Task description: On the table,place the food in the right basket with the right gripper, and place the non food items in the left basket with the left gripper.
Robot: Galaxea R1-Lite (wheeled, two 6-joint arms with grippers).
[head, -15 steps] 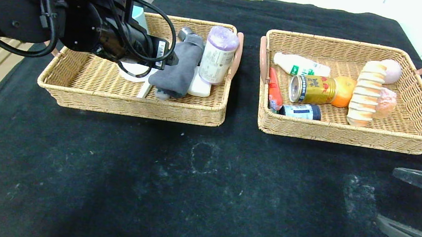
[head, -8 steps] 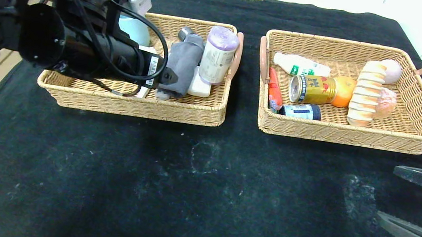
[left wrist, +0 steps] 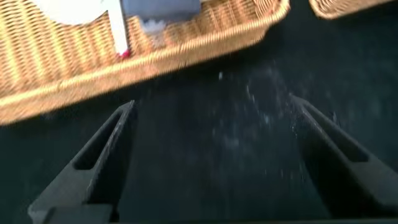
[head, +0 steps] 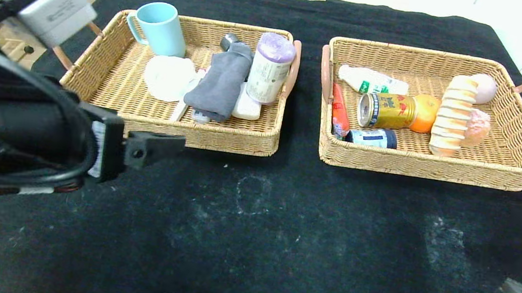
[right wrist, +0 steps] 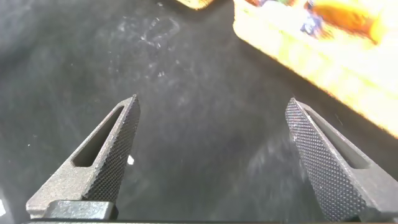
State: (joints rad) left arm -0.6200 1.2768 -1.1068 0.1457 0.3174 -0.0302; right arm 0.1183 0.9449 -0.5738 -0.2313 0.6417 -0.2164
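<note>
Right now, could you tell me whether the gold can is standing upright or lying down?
Lying down: the gold can rests on its side in the right basket.

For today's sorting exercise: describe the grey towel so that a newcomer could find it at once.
Look in the left basket on the black table. The grey towel lies folded near the middle, beside the purple-topped roll. It is the only soft grey cloth there.
</note>
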